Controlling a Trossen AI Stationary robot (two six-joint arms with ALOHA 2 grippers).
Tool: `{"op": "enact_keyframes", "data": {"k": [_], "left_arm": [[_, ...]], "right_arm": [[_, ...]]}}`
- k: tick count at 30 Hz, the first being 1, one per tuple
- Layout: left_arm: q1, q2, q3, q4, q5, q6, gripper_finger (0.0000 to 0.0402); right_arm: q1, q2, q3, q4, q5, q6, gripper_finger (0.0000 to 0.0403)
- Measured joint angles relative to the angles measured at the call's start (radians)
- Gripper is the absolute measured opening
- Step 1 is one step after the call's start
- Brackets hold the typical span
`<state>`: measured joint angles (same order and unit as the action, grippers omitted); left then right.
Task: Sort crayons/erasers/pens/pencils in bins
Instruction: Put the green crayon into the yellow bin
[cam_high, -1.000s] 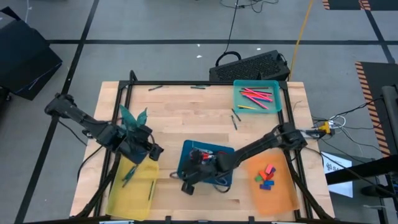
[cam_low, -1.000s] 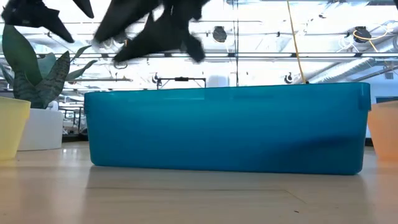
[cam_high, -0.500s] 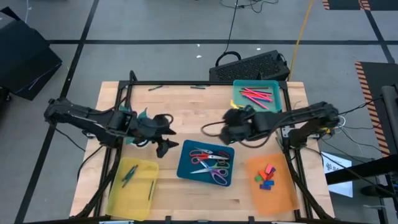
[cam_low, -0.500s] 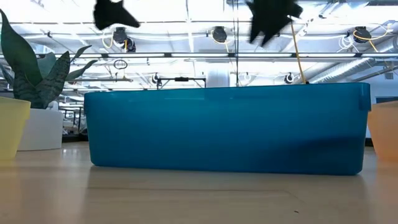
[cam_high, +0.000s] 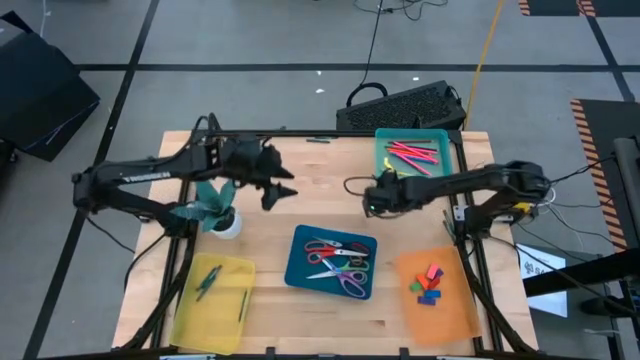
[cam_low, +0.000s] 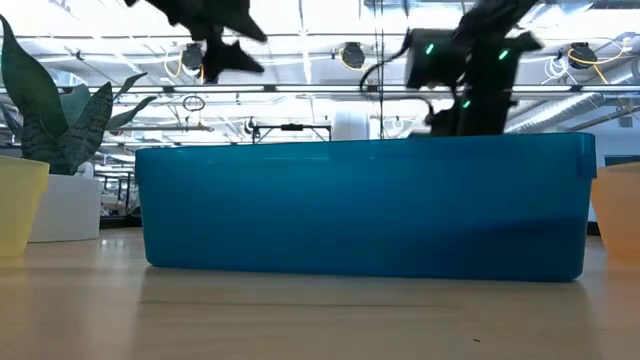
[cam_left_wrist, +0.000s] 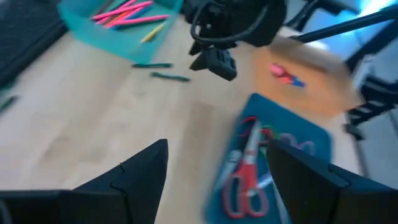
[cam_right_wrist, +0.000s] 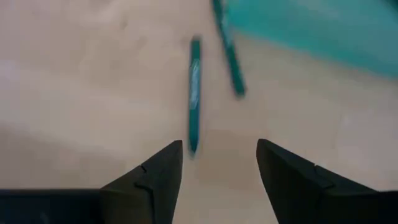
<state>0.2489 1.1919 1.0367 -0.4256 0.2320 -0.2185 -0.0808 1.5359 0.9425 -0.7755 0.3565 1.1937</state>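
High view: left gripper (cam_high: 279, 191) had swung from centre-left to upper centre of the frame, fingers spread, holding nothing. Right gripper (cam_high: 372, 196) sat right of centre, shifted slightly since half a second back, over two green pens (cam_high: 378, 190) beside the teal bin (cam_high: 383, 165). Erasers (cam_high: 427, 283) lay in the orange bin (cam_high: 452, 305), lower right; dark blue bin (cam_high: 296, 263) at lower centre, yellow bin (cam_high: 188, 318) lower left.

Low view: blue bin wall filled mid-frame, hiding its contents; both arms now showed above it, cut off by the top edge.

Left wrist view: own fingers (cam_left_wrist: 140, 171) wide apart, empty; scene blurred.

Right wrist view: fingers (cam_right_wrist: 155, 177) parted, empty, one pen's end between them.
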Motion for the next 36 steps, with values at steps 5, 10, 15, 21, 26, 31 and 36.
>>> {"op": "enact_keyframes", "data": {"k": [5,10,15,21,26,31,36], "left_arm": [[0.108,0.011,0.0,-0.008,0.037,0.091,0.0273],[0.123,0.01,0.0,-0.012,0.066,0.094,0.0273],[0.115,0.007,0.0,-0.013,0.081,0.083,0.0273],[0.108,0.007,0.0,0.048,0.032,0.078,0.0273],[0.136,0.007,0.029,0.09,-0.042,-0.092,0.0273],[0.19,0.006,0.141,0.095,-0.003,-0.11,0.0273],[0.26,-0.005,0.253,0.117,0.081,-0.144,0.0273]], "right_arm": [[-0.091,0.098,0.043,0.063,-0.041,0.0,0.0196],[-0.115,0.149,0.06,0.133,-0.097,-0.015,0.0196],[-0.114,0.198,0.062,0.159,-0.116,-0.056,0.0195],[-0.107,0.234,0.064,0.154,-0.098,-0.078,0.0161],[-0.107,0.236,0.055,0.16,-0.088,-0.096,0.0114],[-0.107,0.237,0.039,0.165,-0.082,-0.064,0.0066],[-0.088,0.237,0.031,0.167,-0.07,-0.08,0.0025]]}}
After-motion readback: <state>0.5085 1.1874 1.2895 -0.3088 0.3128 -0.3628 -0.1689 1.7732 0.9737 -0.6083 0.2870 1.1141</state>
